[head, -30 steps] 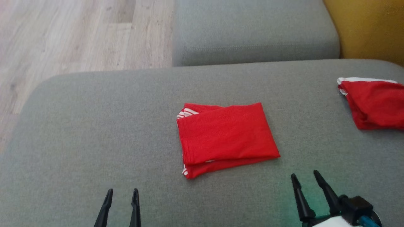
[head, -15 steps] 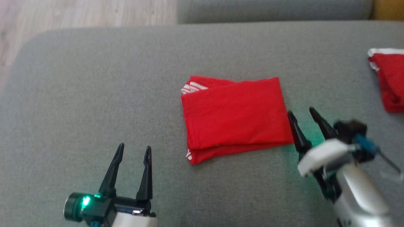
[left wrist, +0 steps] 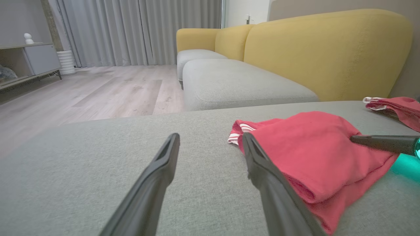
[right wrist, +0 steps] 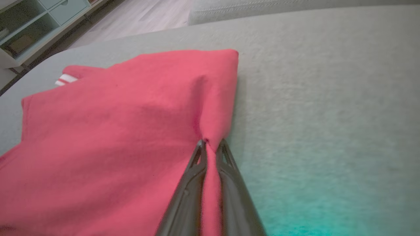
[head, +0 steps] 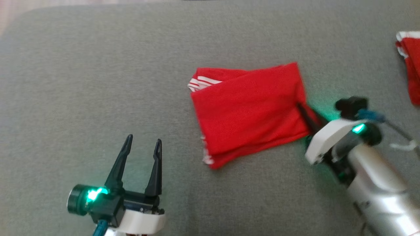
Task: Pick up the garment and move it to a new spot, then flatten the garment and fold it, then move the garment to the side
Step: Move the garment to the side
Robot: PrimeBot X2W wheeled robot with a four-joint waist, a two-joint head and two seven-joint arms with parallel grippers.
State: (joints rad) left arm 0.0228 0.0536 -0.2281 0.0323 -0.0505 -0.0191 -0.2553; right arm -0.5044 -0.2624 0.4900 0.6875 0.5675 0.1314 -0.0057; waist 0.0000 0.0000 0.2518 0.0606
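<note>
A folded red garment (head: 249, 111) with white stripes at one corner lies mid-cushion; it also shows in the left wrist view (left wrist: 311, 154) and the right wrist view (right wrist: 108, 137). My right gripper (head: 303, 113) is shut on its right edge, with cloth pinched between the fingers (right wrist: 211, 147) and bunched up there. The right finger pokes into the cloth in the left wrist view (left wrist: 377, 143). My left gripper (head: 142, 146) stands open over bare cushion, left of and below the garment, its right finger close to the striped corner (left wrist: 210, 144).
A second red garment (head: 410, 68) with white trim lies at the cushion's right edge. Beyond the grey cushion (head: 82, 82) stand another grey seat (left wrist: 236, 82), a yellow sofa back (left wrist: 328, 49) and wood floor (left wrist: 98, 91).
The head camera tilted down and closer. My right gripper reached the garment's right edge and shut on it, wrinkling and skewing the cloth. The left gripper came further into view, still open.
</note>
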